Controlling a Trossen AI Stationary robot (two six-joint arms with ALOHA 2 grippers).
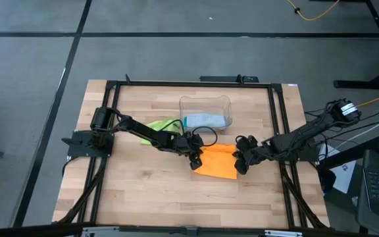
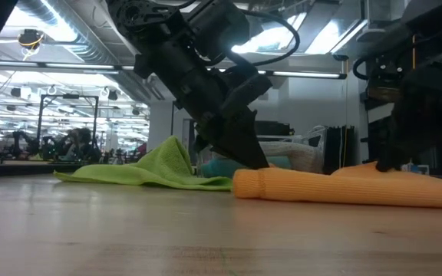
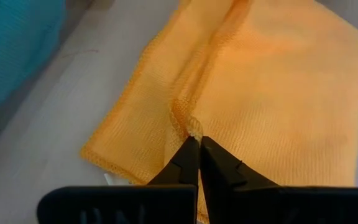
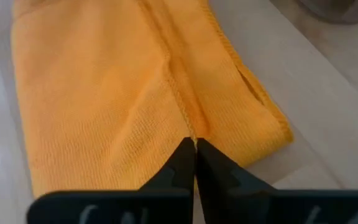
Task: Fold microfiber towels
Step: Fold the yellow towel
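An orange microfiber towel (image 1: 217, 162) lies folded flat on the wooden table's middle, with a hemmed edge of its top layer running along its middle (image 4: 173, 81). My left gripper (image 1: 195, 162) is shut at the towel's left end. My right gripper (image 1: 240, 164) is shut at its right end. A lime green towel (image 1: 161, 125) lies crumpled on the table behind the left arm. A teal blue towel (image 1: 202, 120) sits inside the clear bin (image 1: 206, 104). My left gripper pinches the hemmed edge of the orange towel's top layer (image 3: 190, 127) between its two fingertips, slanting down from the table's left. The towel lies on the table. My right gripper pinches the same hemmed edge at the towel's other end (image 4: 188, 128) between its fingertips, slanting down from the table's right. The cloth is drawn up into a ridge there.
The clear plastic bin stands just behind the orange towel toward the far edge. The green towel (image 2: 152, 170) lies to the left of the orange one (image 2: 344, 188). Bare wood (image 1: 176, 197) stretches along the near side of the table.
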